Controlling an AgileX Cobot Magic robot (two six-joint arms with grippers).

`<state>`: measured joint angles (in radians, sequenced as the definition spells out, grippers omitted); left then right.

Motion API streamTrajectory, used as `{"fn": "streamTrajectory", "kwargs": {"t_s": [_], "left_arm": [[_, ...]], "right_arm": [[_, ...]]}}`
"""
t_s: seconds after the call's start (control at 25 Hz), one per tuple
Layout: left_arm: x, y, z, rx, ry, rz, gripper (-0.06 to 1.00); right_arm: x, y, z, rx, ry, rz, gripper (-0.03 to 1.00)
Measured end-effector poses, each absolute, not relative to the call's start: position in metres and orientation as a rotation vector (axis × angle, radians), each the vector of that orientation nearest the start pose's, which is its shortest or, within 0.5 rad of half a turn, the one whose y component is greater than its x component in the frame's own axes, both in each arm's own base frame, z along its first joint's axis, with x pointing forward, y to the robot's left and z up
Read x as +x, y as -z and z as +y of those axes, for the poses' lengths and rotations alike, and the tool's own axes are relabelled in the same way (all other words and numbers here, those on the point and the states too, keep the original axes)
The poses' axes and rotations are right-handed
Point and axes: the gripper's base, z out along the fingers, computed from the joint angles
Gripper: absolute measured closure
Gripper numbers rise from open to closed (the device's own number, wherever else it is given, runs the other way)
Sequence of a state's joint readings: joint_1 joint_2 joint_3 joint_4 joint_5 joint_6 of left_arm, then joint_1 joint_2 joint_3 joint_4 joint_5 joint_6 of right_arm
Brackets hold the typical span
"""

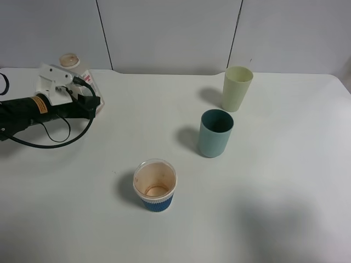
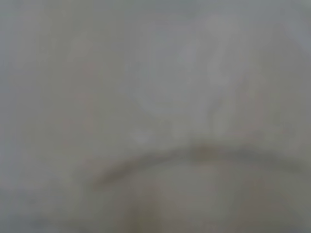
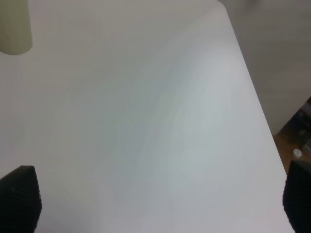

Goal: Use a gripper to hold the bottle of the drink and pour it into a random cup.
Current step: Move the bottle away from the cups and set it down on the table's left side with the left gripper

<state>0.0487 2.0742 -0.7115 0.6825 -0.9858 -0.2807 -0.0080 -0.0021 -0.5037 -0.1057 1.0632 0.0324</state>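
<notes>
Exterior high view, going left to right: the left gripper (image 1: 57, 82) sits at the far left rear of the white worktop (image 1: 263, 181), its black jaws closed on the bottle (image 1: 77, 74), whose round neck and a bit of red-and-white label show just behind the jaws; the drink inside cannot be made out. The black arm with its looping black cable (image 1: 52, 143) trails off the left edge. Toward the front, left of centre, stands a blue ribbed paper cup (image 1: 155, 185) with a brown-stained white inside. Right of centre is the teal cup (image 1: 215, 133), upright and well apart from the bottle, and just behind it to the right a taller pale yellow-green cup (image 1: 237, 88). The left wrist view is a pale blur. The right wrist view shows two dark fingertips (image 3: 19, 196) set wide apart over bare worktop, holding nothing
</notes>
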Motion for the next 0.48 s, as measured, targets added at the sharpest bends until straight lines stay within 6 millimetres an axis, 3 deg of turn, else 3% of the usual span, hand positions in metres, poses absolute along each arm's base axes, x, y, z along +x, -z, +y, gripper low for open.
{"fn": "streamTrajectory", "kwargs": {"t_s": [0.2, 0.48], "left_arm": [[0.334, -0.071, -0.033, 0.497, 0.419, 1.906, 0.6], [0.334, -0.069, -0.034, 0.516, 0.422, 1.883, 0.6]], "right_arm": [[-0.006, -0.278, -0.008, 0.047, 0.111, 2.038, -0.02], [-0.006, -0.278, -0.008, 0.047, 0.111, 2.038, -0.02]]}}
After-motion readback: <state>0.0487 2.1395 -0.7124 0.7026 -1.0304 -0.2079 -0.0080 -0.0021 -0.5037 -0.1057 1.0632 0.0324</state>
